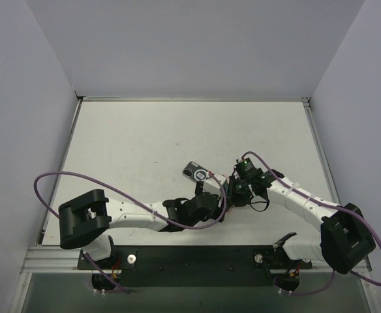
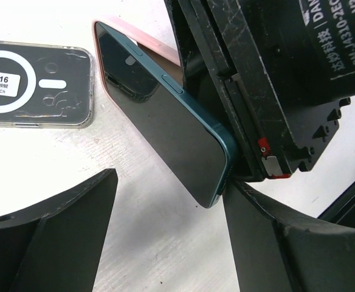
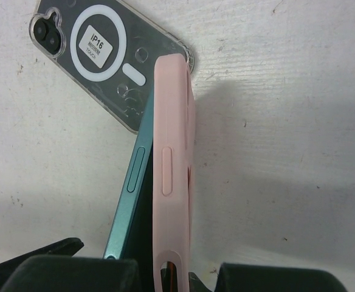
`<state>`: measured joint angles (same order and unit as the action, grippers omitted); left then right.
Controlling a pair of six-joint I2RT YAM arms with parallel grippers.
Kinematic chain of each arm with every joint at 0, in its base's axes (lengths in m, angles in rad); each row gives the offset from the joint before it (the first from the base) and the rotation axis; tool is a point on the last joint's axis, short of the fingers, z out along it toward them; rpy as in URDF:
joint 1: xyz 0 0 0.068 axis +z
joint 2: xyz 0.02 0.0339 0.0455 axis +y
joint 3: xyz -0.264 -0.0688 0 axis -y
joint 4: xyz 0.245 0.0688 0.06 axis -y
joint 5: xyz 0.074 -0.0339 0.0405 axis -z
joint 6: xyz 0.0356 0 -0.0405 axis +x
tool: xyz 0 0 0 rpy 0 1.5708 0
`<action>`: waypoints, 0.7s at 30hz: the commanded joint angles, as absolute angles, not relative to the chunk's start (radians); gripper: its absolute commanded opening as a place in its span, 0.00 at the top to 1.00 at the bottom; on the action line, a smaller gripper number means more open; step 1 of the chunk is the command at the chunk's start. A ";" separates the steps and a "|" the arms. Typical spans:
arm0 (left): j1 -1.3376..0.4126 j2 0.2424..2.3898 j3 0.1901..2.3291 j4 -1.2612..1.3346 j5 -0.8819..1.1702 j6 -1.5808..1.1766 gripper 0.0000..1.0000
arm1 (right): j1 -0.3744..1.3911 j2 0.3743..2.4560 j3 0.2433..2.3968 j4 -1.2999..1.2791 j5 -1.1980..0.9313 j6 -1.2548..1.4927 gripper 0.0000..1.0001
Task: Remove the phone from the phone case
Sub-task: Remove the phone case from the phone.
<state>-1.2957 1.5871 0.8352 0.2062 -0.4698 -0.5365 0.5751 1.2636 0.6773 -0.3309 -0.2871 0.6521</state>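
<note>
My right gripper (image 3: 165, 271) is shut on a pink phone case (image 3: 174, 152) and holds it on edge above the table. A teal phone (image 3: 132, 182) with a dark screen (image 2: 159, 121) sits in the case. Its near end is peeled away from the case and its far end is still tucked in. My left gripper (image 2: 165, 243) is open. The phone's free corner hangs between its fingers, close against the right-hand one (image 2: 287, 243). In the top view both grippers meet at mid-table, left (image 1: 210, 190) and right (image 1: 236, 189).
A second phone in a clear case (image 2: 31, 82) with a white ring and an "IP16" sticker lies flat on the table just beyond the grippers. It also shows in the right wrist view (image 3: 104, 55) and in the top view (image 1: 196, 173). White walls enclose the table.
</note>
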 commanded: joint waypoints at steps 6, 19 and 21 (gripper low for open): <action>-1.304 1.611 0.911 0.127 -0.569 -0.500 0.26 | 0.568 1.215 0.713 -0.354 -0.330 0.660 1.00; -1.304 1.580 0.911 0.072 -0.661 -0.523 0.53 | 0.548 1.213 0.692 -0.359 -0.330 0.644 1.00; -1.304 1.588 0.917 0.058 -0.669 -0.526 0.57 | 0.548 1.215 0.690 -0.360 -0.333 0.640 1.00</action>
